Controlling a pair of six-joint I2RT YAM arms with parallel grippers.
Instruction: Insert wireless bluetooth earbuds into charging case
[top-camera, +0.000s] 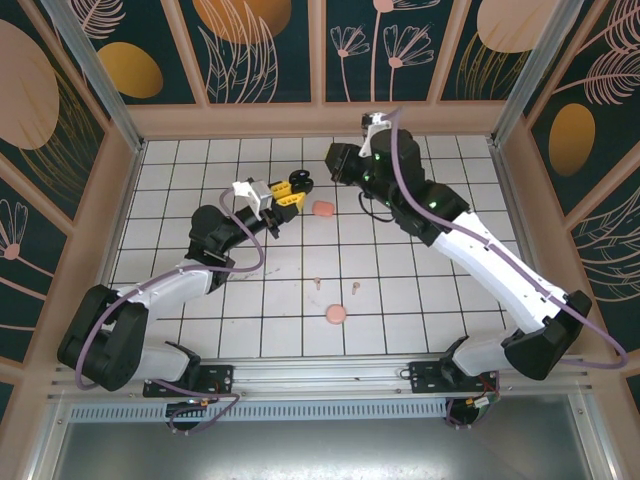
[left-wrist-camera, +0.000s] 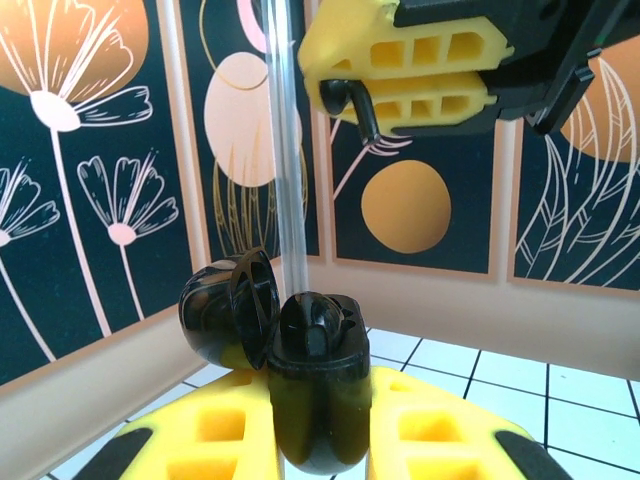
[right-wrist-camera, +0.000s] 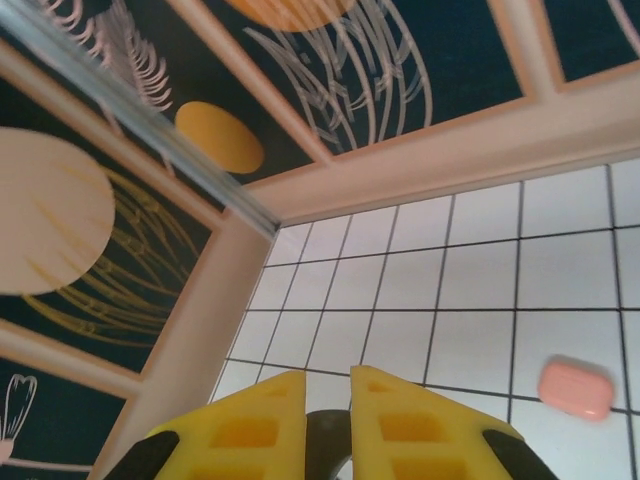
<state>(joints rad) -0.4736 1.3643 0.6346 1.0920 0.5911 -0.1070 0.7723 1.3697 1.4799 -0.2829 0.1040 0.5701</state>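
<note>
Left gripper: we see the left gripper (left-wrist-camera: 320, 425) clenched on the lower body of a black charging case (left-wrist-camera: 318, 395), which it holds upright off the tiled table (top-camera: 440, 300).
Case lid: its lid (left-wrist-camera: 232, 312) is swung open to the left, so the wells face up.
Right gripper: the right gripper (left-wrist-camera: 410, 72) hangs above the open case, its jaws pinched on a black earbud (left-wrist-camera: 352, 100) with the stem pointing down. From its own wrist view we make out only a dark shape between the closed fingers (right-wrist-camera: 260, 425).
Gap: the bud is apart from the case and above it, not yet in a well.
Inside the case: dark rounded shapes fill the top of the body. We cannot tell whether one bud is already seated there.
On the table: a closed pink case (top-camera: 323, 208) lies just beside the two grippers, and a second pink case (top-camera: 335, 314) lies nearer the arm bases.
Loose buds: one small pinkish bud (top-camera: 318, 282) and another small bud (top-camera: 354, 291) lie on the tiles between the two pink cases, outside any case.
Done, in our judgement: the black case is opened and presented, and one black bud is picked up.
Left, in our judgement: seating this bud, then the loose buds and their cases. We think the task is at an early stage.
</note>
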